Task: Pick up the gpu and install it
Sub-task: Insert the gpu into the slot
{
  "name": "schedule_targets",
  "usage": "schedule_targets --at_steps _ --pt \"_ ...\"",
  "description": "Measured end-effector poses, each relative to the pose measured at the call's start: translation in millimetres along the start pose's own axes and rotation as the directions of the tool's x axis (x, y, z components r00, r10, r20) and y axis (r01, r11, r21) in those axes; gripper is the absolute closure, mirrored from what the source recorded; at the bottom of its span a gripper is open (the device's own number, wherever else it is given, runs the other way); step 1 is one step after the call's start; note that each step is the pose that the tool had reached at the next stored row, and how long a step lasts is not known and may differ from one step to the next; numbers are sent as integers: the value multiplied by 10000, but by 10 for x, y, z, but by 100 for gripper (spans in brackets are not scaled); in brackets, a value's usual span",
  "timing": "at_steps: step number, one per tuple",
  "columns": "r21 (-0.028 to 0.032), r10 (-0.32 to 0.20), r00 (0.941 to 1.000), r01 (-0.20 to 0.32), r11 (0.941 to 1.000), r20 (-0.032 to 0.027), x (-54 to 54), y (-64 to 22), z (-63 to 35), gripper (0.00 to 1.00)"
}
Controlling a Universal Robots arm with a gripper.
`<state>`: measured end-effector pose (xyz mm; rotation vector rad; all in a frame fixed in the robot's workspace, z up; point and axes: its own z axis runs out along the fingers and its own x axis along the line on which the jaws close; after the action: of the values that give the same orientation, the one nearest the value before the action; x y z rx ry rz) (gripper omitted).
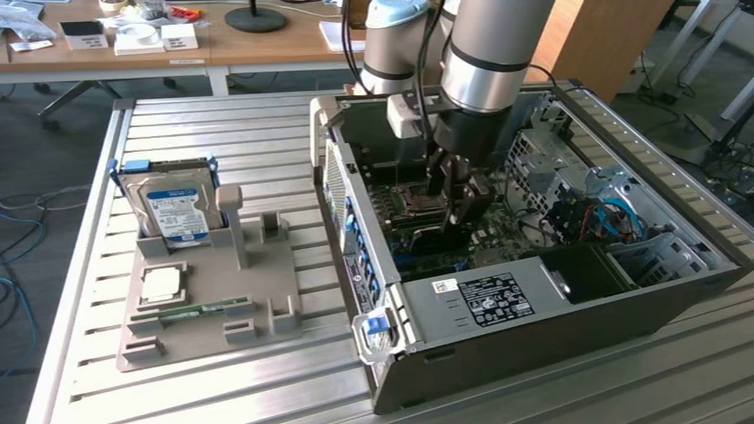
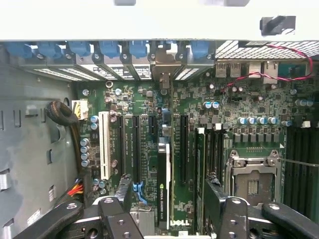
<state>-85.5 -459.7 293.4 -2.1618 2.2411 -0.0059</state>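
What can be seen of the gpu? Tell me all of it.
In the wrist view the gpu is seen edge-on: a thin card, black along its edge with a pale strip beside it and small print too fine to read. It stands upright on the green motherboard, parallel to the long black slots. Whether it is fully seated cannot be told. The open gripper straddles it, with the fingers apart on either side and seemingly not touching it.

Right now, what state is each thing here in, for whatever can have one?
gpu: standing edge-on in a motherboard slot.
claw: open, straddling the gpu.
computer case: lying on its side, side panel off.
hard drive: upright in the grey tray.
memory stick: on its long edge in the tray.
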Motion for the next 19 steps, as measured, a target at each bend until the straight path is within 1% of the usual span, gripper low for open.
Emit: schedule_targets --at_steps 12,15,19 --pt "0 0 10000 0 10000 -1 -3 -4 -159 31" --pt "0 0 10000 0 10000 0 -3 -4 -184 31" --pt "0 0 10000 0 10000 0 -3 -4 -185 31"
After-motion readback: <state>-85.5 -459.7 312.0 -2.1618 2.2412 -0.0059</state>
